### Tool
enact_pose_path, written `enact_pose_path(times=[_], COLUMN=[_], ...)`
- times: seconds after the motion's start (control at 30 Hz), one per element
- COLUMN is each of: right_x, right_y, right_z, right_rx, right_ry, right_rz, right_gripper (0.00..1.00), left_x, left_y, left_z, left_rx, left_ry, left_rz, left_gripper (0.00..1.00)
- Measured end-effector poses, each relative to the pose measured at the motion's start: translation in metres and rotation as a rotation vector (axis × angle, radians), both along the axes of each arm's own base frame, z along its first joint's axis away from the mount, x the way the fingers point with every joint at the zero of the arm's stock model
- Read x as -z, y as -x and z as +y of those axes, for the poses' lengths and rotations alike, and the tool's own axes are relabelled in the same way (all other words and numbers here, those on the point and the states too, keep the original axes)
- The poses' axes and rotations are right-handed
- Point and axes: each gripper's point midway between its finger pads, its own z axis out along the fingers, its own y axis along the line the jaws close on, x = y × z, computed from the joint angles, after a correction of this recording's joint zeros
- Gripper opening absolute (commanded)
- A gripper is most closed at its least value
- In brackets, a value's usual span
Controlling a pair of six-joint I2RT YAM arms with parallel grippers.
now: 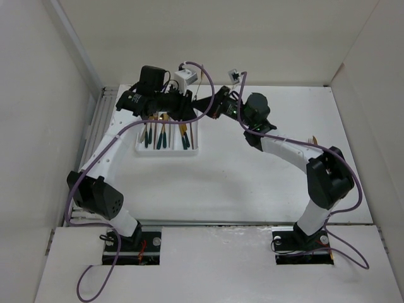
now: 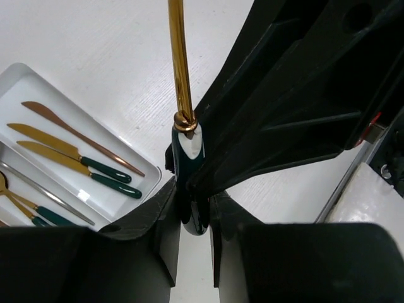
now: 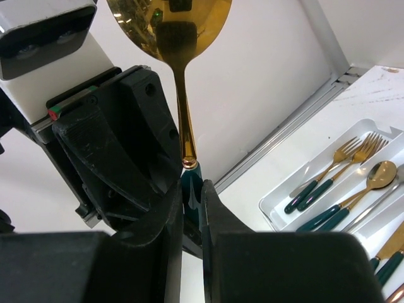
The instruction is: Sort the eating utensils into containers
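Observation:
A gold spoon with a dark green handle [image 3: 170, 25] stands upright between both grippers, just behind the back right corner of the white tray [image 1: 165, 153]. My right gripper [image 3: 192, 202] is shut on the green handle. My left gripper [image 2: 194, 214] is shut on the handle's lower end [image 2: 189, 151]. In the top view the left gripper [image 1: 189, 105] and the right gripper [image 1: 211, 105] meet tip to tip, and the spoon sticks up above them. The tray [image 2: 38, 76] holds gold knives in one compartment; forks and spoons [image 3: 353, 183] lie in the others.
A gold utensil [image 1: 312, 139] lies by the right arm's elbow at the table's right side. A small white box [image 1: 187, 77] sits on each arm's wrist. White walls close in the table on three sides.

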Motion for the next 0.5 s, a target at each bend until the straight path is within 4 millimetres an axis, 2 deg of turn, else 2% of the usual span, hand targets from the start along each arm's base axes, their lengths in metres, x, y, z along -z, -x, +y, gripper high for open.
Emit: enact_pose_path(times=[0.03,0.17,0.23,0.33,0.4,0.43,0.5], right_x=[0.001,0.002,0.004,0.010,0.017,0.021,0.028], right_y=[0.000,0.000,-0.001,-0.012,-0.022,-0.027,-0.037], right_z=[0.000,0.000,0.001,-0.002,-0.008,-0.012,-0.023], right_rx=[0.000,0.000,-0.001,0.006,0.012,0.018,0.046], right_ry=[0.001,0.003,0.002,-0.006,-0.013,-0.012,-0.013], right_rz=[0.001,0.005,0.010,0.054,0.093,0.112,0.145], right_gripper=[0.00,0.00,0.36,0.74,0.86,1.00,1.00], left_x=[0.001,0.002,0.004,0.018,0.032,0.041,0.063], left_y=[0.000,0.000,-0.002,-0.012,-0.026,-0.035,-0.054], left_z=[0.000,0.001,0.002,0.015,0.034,0.046,0.070], left_rx=[-0.001,-0.019,-0.039,-0.130,-0.235,-0.295,-0.415], left_ry=[0.001,-0.001,-0.006,-0.059,-0.111,-0.143,-0.213], left_rz=[0.004,0.015,0.021,0.027,0.032,0.036,0.053], left_gripper=[0.00,0.00,0.00,0.00,0.00,0.00,0.00])
